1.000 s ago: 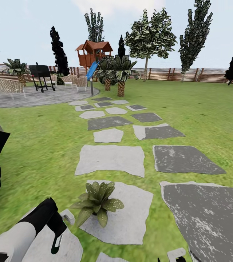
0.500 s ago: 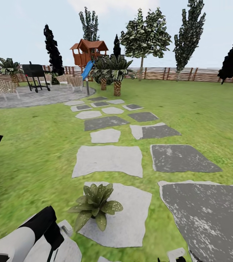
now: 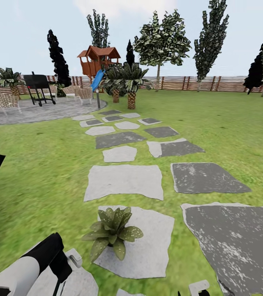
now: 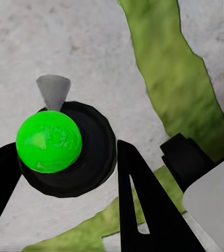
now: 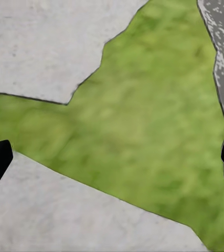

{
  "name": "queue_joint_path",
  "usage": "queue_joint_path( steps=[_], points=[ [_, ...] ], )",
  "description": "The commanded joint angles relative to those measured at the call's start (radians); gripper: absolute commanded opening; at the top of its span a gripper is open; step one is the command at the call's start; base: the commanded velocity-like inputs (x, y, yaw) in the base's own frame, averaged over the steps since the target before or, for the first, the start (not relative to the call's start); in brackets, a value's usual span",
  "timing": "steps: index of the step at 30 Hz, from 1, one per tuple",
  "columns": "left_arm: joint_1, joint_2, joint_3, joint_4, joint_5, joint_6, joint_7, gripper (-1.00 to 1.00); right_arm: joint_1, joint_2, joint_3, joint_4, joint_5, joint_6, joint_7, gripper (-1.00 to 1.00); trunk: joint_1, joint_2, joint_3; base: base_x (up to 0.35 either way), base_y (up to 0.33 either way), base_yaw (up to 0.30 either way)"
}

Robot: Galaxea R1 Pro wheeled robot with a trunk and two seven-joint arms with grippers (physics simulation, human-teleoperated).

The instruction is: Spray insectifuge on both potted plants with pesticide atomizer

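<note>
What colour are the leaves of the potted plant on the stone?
Green with whitish specks; the potted plant shows best in the head view.

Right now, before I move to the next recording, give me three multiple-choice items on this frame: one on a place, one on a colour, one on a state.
1. Where does the potted plant nearest the robot stand?
A. On the round paved patio
B. On a light grey stepping stone
C. Against the wooden fence

2. What colour is the slide on the wooden playhouse?
A. Red
B. Yellow
C. Blue

3. What state is the right gripper in?
A. Open, with nothing between its fingers
B. Shut on a leaf
C. Shut on a stone

Answers:
1. B: the potted plant sits on the left part of a pale stepping stone, far from patio and fence.
2. C: the slide is blue below the playhouse.
3. A: in the right wrist view the right gripper has its fingertips far apart, with just grass and stones beyond.
</note>
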Motion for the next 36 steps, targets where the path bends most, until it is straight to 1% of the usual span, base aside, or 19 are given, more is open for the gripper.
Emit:
queue_joint_path(
  steps=[1, 6, 8, 14, 22, 26, 31, 36],
  points=[
    [0.0, 0.001, -0.006, -0.003, 0.0, 0.006, -0.005, -1.0, -0.001, 0.0, 0.008, 0.001, 0.007, 0.0, -0.01, 1.0, 0.0, 0.0, -0.001, -0.001, 0.06, 0.0],
    [0.0, 0.0, -0.006, -0.002, 0.0, 0.006, -0.005, -1.0, -0.001, 0.0, 0.008, 0.001, 0.008, 0.0, -0.01, 1.0, 0.0, 0.0, -0.001, 0.0, 0.016, 0.0],
    [0.0, 0.0, -0.006, -0.008, 0.0, 0.007, -0.005, -1.0, -0.001, 0.0, 0.008, 0.001, 0.007, 0.0, -0.01, 1.0, 0.0, 0.0, -0.001, 0.0, 0.215, -0.095],
    [0.0, -0.001, -0.005, -0.008, 0.002, 0.008, -0.005, -1.0, -0.001, 0.0, 0.008, 0.001, 0.007, 0.0, -0.01, 1.0, 0.0, 0.0, -0.001, 0.052, 0.256, -0.26],
    [0.0, -0.001, -0.004, -0.001, 0.008, 0.005, -0.011, -1.0, -0.001, 0.0, 0.008, 0.001, 0.007, 0.0, -0.01, 1.0, 0.0, 0.0, -0.001, 0.034, 0.021, -0.286],
    [0.0, 0.001, -0.005, -0.001, 0.006, 0.003, -0.011, -1.0, -0.001, 0.0, 0.008, 0.001, 0.008, 0.0, -0.01, 1.0, 0.0, 0.0, -0.001, -0.114, 0.089, -0.064],
    [0.0, 0.001, -0.005, -0.005, 0.003, 0.003, -0.013, -1.0, -0.001, 0.0, 0.008, 0.001, 0.007, 0.0, -0.01, 1.0, 0.0, 0.0, -0.001, -0.049, 0.297, -0.199],
    [0.0, 0.002, -0.007, -0.013, 0.001, 0.005, -0.01, -1.0, -0.001, 0.001, 0.008, 0.001, 0.007, -0.002, -0.01, 1.0, 0.0, 0.0, -0.001, -0.001, 0.025, -0.017]
  ],
)
